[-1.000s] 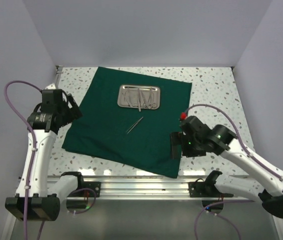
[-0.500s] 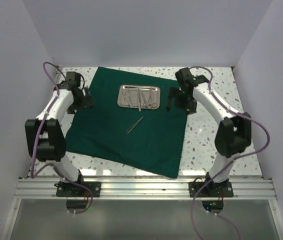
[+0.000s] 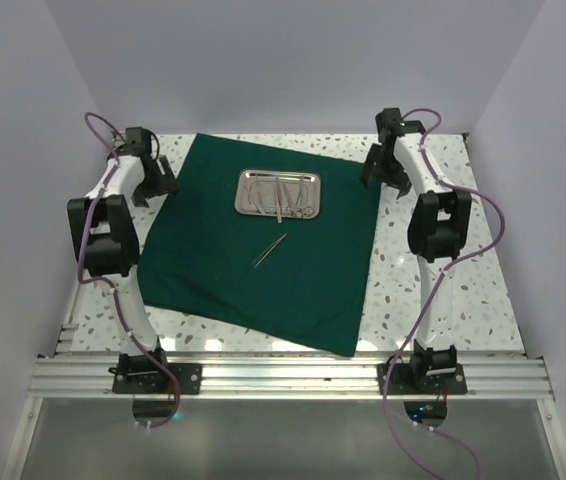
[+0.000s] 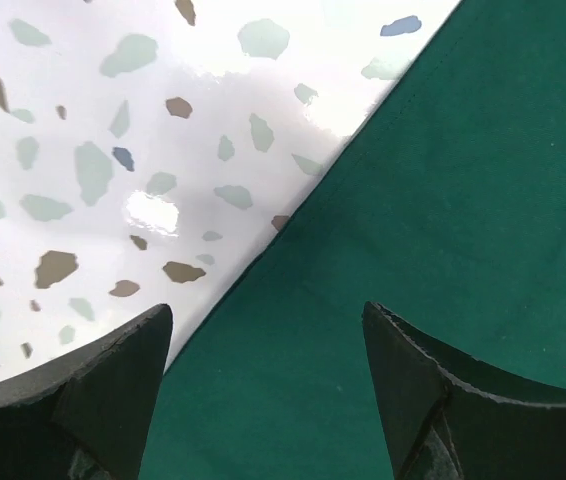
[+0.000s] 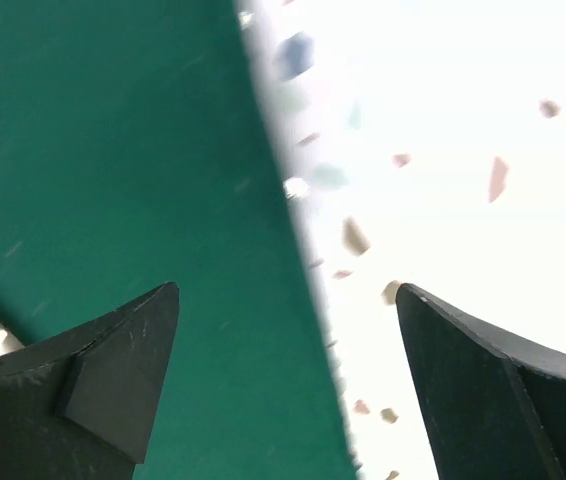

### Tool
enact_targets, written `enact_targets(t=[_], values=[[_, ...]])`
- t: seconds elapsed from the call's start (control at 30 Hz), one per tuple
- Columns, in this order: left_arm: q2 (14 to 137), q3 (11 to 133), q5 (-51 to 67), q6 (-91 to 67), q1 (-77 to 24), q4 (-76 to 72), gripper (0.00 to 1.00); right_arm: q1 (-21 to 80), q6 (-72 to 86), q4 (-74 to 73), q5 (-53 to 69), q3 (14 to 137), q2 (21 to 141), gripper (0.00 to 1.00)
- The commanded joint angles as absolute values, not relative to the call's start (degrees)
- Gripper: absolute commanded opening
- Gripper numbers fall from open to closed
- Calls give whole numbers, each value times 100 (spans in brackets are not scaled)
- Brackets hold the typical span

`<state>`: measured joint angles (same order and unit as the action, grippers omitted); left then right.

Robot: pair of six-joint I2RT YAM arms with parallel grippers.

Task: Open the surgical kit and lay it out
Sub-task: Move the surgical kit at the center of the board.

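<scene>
My left gripper (image 4: 268,320) is spread wide over the left edge of the green cloth (image 3: 223,255). My right gripper (image 5: 288,295) is wide over its right edge. Both have reached farther back than half a second ago. The steel tray (image 3: 279,192) sits on the cloth, with one thin tool (image 3: 270,250) lying loose nearer me.

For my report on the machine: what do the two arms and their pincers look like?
The left arm and the right arm have white links and black joints. A thin purple cable loops along each. The left pincer and the right pincer each have two black, wedge-shaped fingers.
</scene>
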<state>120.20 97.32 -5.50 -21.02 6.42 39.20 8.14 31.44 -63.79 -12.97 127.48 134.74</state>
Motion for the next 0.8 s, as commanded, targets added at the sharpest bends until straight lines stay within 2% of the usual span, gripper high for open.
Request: enact_targets(t=[0.0,0.17,0.27,0.33,0.4,0.43,0.5,0.53,0.6,0.63,0.77], values=[[12137,9967,-334,-2206,633,3824,80,730,3138,-6838,-1758,13096,13789,93],[12076,9888,-422,-2232,633,3727,80,694,2953,-6461,-1398,12990,14185,88],[11989,9870,-510,-2215,633,3788,80,703,2944,-6311,-1073,13209,14466,79],[11901,9765,-527,-2215,624,3779,81,703,2988,-6214,-924,13428,14676,69],[11831,9669,-492,-2276,633,3753,80,703,3041,-6179,-774,13675,14879,62],[11813,9581,-483,-2285,624,3744,80,703,3067,-6187,-721,13928,15063,53],[11760,9528,-466,-2346,615,3770,80,694,3076,-6196,-624,14158,15266,43],[11742,9510,-466,-2364,615,3797,80,703,3085,-6196,-615,14316,15345,28],[11690,9518,-492,-2382,615,3893,80,668,3111,-6144,-580,14405,15538,13],[11663,9519,-518,-2391,607,3920,80,651,3164,-6117,-580,14457,15591,0],[11462,9510,-641,-2391,598,4148,80,484,3401,-5907,-510,14555,15811,0]])
